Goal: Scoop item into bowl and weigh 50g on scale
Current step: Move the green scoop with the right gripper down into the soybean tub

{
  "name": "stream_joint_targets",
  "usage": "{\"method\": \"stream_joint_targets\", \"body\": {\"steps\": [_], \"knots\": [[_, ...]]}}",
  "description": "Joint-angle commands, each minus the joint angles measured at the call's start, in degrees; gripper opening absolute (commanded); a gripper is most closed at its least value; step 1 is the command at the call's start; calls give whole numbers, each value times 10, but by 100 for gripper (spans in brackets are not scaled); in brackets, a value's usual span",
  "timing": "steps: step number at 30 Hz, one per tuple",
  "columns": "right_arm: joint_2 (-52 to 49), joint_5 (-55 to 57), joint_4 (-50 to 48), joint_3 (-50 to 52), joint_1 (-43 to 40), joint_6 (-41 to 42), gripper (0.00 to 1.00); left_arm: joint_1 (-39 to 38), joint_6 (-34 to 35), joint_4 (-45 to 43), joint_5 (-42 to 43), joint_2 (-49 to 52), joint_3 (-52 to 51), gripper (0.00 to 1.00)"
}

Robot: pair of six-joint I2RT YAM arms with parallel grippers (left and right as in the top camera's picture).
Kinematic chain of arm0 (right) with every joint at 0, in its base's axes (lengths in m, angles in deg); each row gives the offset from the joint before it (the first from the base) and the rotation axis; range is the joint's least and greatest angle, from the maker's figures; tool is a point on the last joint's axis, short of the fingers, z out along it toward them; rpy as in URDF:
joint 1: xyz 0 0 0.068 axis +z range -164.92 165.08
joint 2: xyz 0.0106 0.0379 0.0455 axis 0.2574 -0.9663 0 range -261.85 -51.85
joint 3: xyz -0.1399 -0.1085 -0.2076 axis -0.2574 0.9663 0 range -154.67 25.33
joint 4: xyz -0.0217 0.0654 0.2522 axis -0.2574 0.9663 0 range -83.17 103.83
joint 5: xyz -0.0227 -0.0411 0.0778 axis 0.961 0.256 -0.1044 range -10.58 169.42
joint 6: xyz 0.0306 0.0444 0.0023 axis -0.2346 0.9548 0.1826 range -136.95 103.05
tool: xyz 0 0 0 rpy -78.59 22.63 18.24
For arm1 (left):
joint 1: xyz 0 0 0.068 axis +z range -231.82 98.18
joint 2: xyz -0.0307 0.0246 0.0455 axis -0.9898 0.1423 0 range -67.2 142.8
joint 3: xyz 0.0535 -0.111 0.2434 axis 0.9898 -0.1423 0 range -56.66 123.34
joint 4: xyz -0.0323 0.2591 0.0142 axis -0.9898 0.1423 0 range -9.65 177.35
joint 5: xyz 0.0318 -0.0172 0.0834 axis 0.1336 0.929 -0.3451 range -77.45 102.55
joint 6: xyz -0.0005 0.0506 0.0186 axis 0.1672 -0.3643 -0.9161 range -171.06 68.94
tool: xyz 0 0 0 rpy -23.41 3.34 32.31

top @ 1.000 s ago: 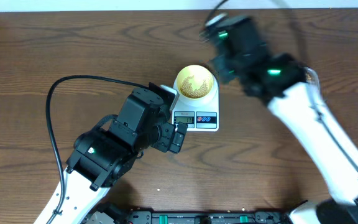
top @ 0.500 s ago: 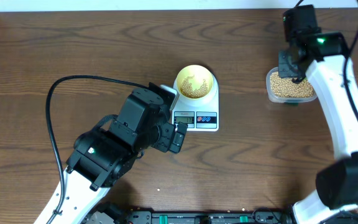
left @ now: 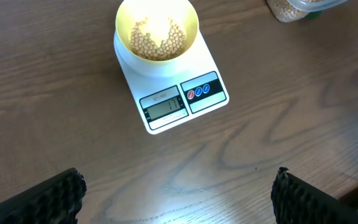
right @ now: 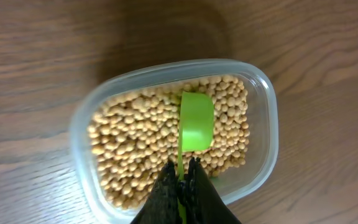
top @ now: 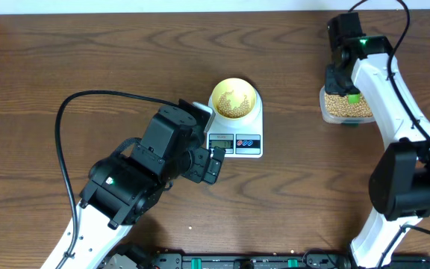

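The pale yellow bowl stands on the white scale at mid table and holds some beige beans. The bowl and scale also show in the left wrist view. My right gripper is shut on the handle of a green spoon, whose empty scoop hangs over the beans in the clear tub. From overhead that gripper sits over the tub at the right. My left gripper is open and empty, just left of the scale's display.
The table's far edge meets a white wall at the top. A black cable loops over the table at the left. A dark rail runs along the front edge.
My right arm swung from beside the bowl to the right, carrying the spoon over the clear tub, then shifted slightly left above it. The left arm has not moved.
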Motion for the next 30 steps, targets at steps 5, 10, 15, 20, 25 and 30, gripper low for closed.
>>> {"method": "stream_joint_targets", "body": {"steps": [5,10,15,20,25,30], "knots": [[-29,-54,2,2,-16,11,1,2,3,0,2,-4,12,98],[-29,-170,19,2,-30,11,1,2,3,0,2,-4,12,98],[-29,-280,30,2,-73,-12,1,2,3,0,1,-4,12,98],[-29,-419,31,2,-134,-47,1,2,3,0,1,-4,12,98],[-29,-538,46,2,-202,-91,1,2,3,0,2,-4,12,98],[-29,-561,66,2,-232,-118,1,2,3,0,1,-4,12,98]]}}
